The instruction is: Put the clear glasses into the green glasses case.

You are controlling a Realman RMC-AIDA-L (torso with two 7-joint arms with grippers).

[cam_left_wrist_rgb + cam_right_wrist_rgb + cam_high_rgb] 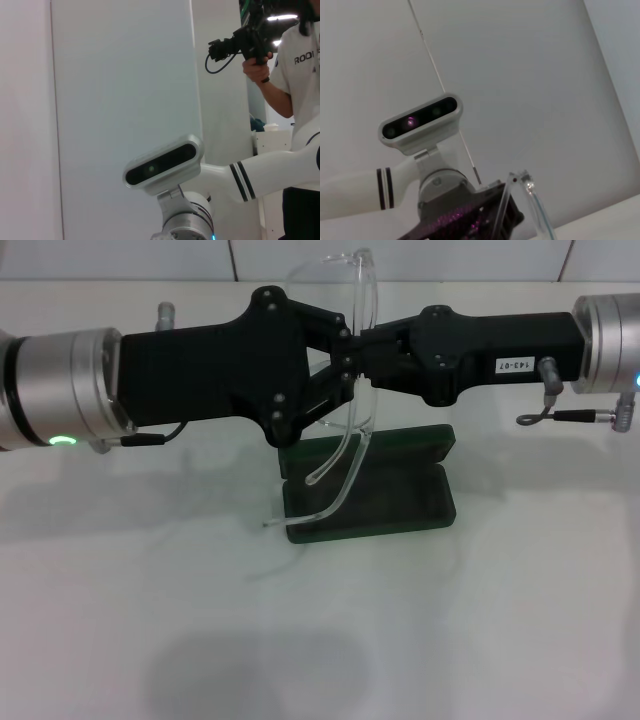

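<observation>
Here, from my head, my left gripper (345, 365) and right gripper (368, 348) both seem clamped on the clear glasses (350, 390), held above the open green glasses case (395, 485). My right wrist shows the glasses' hinge.

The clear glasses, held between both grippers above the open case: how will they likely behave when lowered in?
The clear glasses look thin and light, so their trailing arms probably flex. Smooth plastic may slip in the left gripper or right gripper. An arm could snag the green glasses case.
</observation>
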